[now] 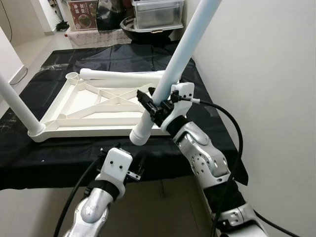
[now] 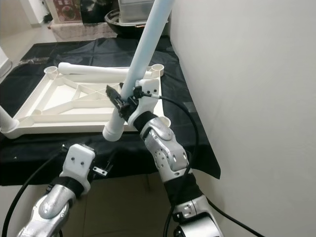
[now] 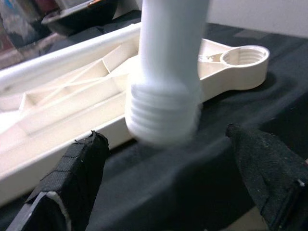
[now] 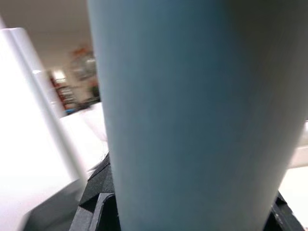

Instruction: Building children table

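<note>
Left eye view: the white tabletop [image 1: 98,106] lies upside down on a black sheet [image 1: 59,153] that covers the surface. One leg [image 1: 17,106] stands screwed into the socket at 9 o'clock of the frame. A second leg [image 1: 123,75] lies loose along the far edge. The near right socket [image 3: 244,57] and the far left socket [image 1: 72,76] are open. Judgement: roughly a quarter done; three legs left to fit.

Right claw [image 1: 157,104] pinches a third leg [image 1: 177,64] near its lower part. The leg slants, threaded end [image 3: 163,115] down toward 7 o'clock, hanging just off the tabletop's near edge and short of the open socket at 2 o'clock of it. Right forearm bends up steeply from the elbow.

Left claw [image 3: 168,178] sits low before the sheet's near edge, fingers [image 3: 72,178] spread wide, empty, aimed at the threaded end.
</note>
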Robot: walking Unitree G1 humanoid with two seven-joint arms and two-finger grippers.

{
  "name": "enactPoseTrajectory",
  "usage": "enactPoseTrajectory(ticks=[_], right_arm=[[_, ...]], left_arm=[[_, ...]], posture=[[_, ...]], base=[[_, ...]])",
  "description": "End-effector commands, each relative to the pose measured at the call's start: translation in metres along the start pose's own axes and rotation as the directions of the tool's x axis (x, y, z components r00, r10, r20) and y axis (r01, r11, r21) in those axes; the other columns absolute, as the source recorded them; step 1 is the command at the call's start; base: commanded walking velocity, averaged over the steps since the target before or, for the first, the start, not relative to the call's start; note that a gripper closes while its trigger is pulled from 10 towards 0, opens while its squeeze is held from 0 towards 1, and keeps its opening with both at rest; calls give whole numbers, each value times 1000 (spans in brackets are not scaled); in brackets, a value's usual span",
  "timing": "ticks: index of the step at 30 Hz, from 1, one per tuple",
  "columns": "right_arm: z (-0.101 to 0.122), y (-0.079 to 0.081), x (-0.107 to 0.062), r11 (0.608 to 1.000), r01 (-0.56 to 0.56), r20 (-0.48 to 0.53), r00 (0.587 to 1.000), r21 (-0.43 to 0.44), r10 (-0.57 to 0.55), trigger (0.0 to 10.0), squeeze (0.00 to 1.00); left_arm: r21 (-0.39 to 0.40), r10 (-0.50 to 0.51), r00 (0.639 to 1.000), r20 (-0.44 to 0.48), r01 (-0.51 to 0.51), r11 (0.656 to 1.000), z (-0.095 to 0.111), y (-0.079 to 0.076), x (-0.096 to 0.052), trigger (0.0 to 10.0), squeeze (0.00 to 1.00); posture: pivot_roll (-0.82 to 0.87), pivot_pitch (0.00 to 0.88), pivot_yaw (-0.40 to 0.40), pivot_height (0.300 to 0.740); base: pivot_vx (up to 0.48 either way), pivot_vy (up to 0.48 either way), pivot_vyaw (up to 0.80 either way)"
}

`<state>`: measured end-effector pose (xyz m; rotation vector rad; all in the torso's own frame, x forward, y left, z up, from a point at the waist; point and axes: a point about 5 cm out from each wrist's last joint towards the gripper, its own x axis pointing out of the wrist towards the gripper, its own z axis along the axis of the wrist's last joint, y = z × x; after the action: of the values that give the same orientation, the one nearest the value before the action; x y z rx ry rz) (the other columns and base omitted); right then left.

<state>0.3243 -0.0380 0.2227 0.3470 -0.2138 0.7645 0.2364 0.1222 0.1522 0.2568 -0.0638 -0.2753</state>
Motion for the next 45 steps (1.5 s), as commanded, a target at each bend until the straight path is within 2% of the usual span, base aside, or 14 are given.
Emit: enactPoseTrajectory(ticks=[1, 17, 25, 26, 31, 38, 39, 40, 43, 44, 45], right_arm=[[-6, 13, -1, 996, -81, -21, 996, 28, 82, 10000, 0], [-13, 28, -8, 976, -203, -67, 976, 77, 208, 10000, 0], [-22, 37, -15, 964, -243, -98, 962, 105, 253, 10000, 0], [-23, 39, -16, 963, -247, -103, 961, 105, 258, 10000, 0], [-23, 40, -18, 961, -254, -110, 958, 107, 265, 10000, 0], [-21, 30, -14, 974, -212, -104, 970, 87, 220, 10000, 0], [-20, 26, -13, 976, -200, -102, 973, 81, 208, 10000, 1000], [-18, 21, -13, 978, -194, -99, 975, 70, 201, 10000, 1000], [-15, 16, -12, 977, -205, -99, 972, 65, 211, 10000, 1000], [-12, 14, -11, 971, -228, -97, 967, 67, 234, 10000, 941], [-10, 13, -11, 966, -249, -97, 962, 70, 255, 10000, 137]], left_arm=[[30, -21, 999, -37, 22, 999, -8, 3, 3, 10000, 0], [8, -56, 997, -59, 56, 998, -16, 2, 12, 10000, 0], [-8, -81, 995, -57, 81, 997, -18, -4, 11, 10000, 0], [-10, -81, 995, -50, 81, 997, -18, -4, 11, 0, 0], [-15, -89, 994, -55, 89, 996, -19, -7, 11, 0, 0], [-21, -72, 995, -74, 70, 997, -23, -7, 10, 0, 0], [-25, -64, 995, -79, 62, 998, -23, -6, 10, 0, 0], [-32, -48, 995, -92, 46, 998, -25, -3, 10, 10000, 0], [-70, -39, 995, -97, 32, 997, -24, 0, 9, 10000, 0], [-113, -38, 995, -94, 27, 993, -22, 2, 6, 10000, 0], [-141, -40, 995, -88, 28, 990, -20, 4, 3, 10000, 0]], posture=[[-11, 24, 39, 740], [-15, 25, 40, 740], [-21, 22, 37, 740], [-21, 22, 37, 740], [-24, 18, 37, 740], [-23, 14, 36, 740], [-23, 14, 36, 740], [-23, 14, 36, 740], [-23, 14, 36, 740], [-21, 17, 42, 740], [-21, 17, 42, 740]], base=[[0, 0, 0], [0, 0, 0], [0, 0, 0], [0, 0, 0], [0, 0, 0], [0, 0, 0], [0, 0, 0], [0, 0, 0], [0, 0, 0], [0, 0, 0], [0, 0, 0]])
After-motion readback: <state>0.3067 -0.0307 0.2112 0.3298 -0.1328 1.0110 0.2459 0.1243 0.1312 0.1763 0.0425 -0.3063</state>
